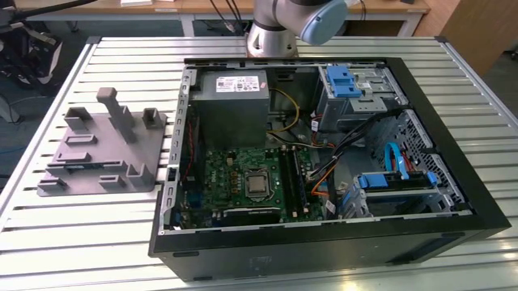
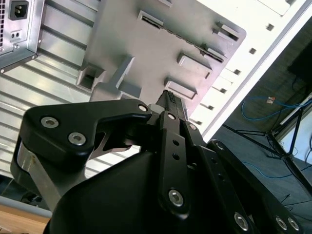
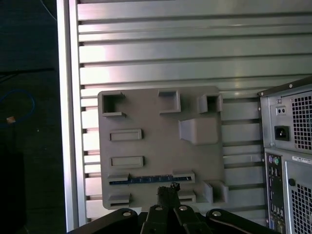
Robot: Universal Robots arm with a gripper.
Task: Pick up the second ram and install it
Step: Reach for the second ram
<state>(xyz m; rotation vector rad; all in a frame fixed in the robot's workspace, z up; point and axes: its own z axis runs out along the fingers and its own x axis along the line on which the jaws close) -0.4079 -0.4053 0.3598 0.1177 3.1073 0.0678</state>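
Hovering over the grey fixture (image 3: 146,109) holding the second ram (image 3: 146,180), the gripper (image 3: 168,191) is pinched together.

**Worktop** (image 1: 81,242): silver-grey, ribbed in parallel slats.
**Fixture plate** (image 1: 89,157): plain matt grey.
**Computer case** (image 1: 324,254): black shell.
- **motherboard** (image 1: 235,182): green, speckled with dark components
- **power supply** (image 1: 235,100): grey with a white label
- **drive brackets** (image 1: 344,82): bright blue
- **loose cables** (image 1: 394,159): yellow, orange and blue

**Second ram** (image 3: 146,180): a dark strip, apparently blue-tinged along its edge in the first wrist view.
**Claw** (image 3: 168,192): black, dotted with silver screw heads.
**Arm** (image 1: 275,27): silver with a pale blue cap.
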